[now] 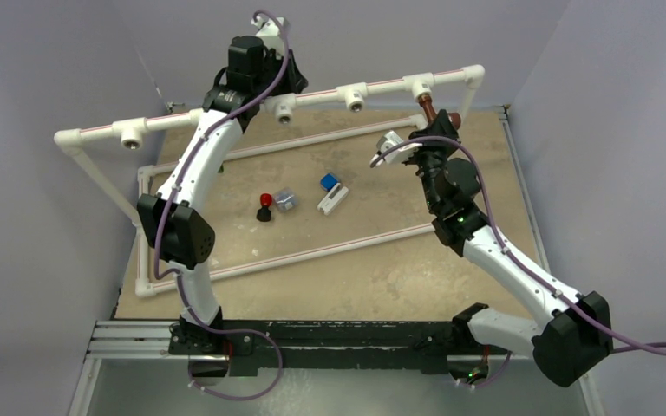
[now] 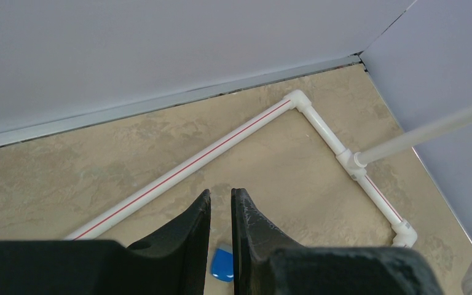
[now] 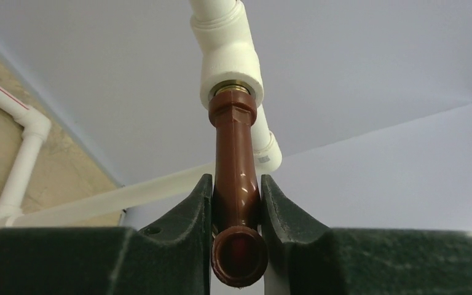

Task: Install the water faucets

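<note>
The reddish-brown faucet hangs with its threaded end in the socket of a white tee on the raised pipe. Its open spout end faces the camera. My right gripper is shut on the faucet's body, one finger on each side. In the top view the faucet and right gripper sit under the tee at the pipe's right end. My left gripper holds nothing, with a narrow gap between its fingers; it is up by the raised pipe's middle. The green faucet is out of view.
A red-and-black knob, a grey block and a blue-white block lie on the tan table inside the floor pipe frame. Open tees line the raised pipe. Walls stand close behind and at both sides.
</note>
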`<state>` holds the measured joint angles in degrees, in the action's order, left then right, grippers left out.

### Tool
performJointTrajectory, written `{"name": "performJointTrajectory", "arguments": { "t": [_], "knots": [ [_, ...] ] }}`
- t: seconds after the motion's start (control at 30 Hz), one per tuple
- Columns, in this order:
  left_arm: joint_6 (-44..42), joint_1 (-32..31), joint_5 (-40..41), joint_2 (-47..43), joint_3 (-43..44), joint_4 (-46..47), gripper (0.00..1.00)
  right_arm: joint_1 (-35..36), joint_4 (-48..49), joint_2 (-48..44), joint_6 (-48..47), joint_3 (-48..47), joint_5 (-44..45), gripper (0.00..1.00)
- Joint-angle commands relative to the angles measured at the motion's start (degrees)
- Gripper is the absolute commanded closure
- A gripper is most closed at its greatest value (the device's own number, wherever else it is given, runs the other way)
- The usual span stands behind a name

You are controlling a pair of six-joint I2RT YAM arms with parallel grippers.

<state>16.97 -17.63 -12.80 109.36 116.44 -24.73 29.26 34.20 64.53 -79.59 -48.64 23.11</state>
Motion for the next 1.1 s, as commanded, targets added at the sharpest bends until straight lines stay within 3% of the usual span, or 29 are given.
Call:
{"name": "performJointTrajectory", "arguments": {
  "t": [0.0,0.27,0.53,1.07],
  "knots": [
    [-0.01,0.84,-2.68,2.64,-4.06,-5.35,0.83,-0.21,1.89,-0.68,10.96,-2.86,2.53,0.81],
    [0.17,0.9,-2.73,2.1,-4.55,-5.24,0.83,-0.25,-1.72,-0.72,44.59,-5.58,1.52,0.93],
    [0.34,0.93,-2.99,2.22,-4.56,-5.51,0.83,-0.25,0.74,-0.89,80.08,-3.53,-8.69,0.94],
    [0.5,0.93,-3.18,1.6,-4.38,-5.61,0.83,-0.23,9.79,-2.44,130.82,1.31,-10.68,0.91]
  ]
}}
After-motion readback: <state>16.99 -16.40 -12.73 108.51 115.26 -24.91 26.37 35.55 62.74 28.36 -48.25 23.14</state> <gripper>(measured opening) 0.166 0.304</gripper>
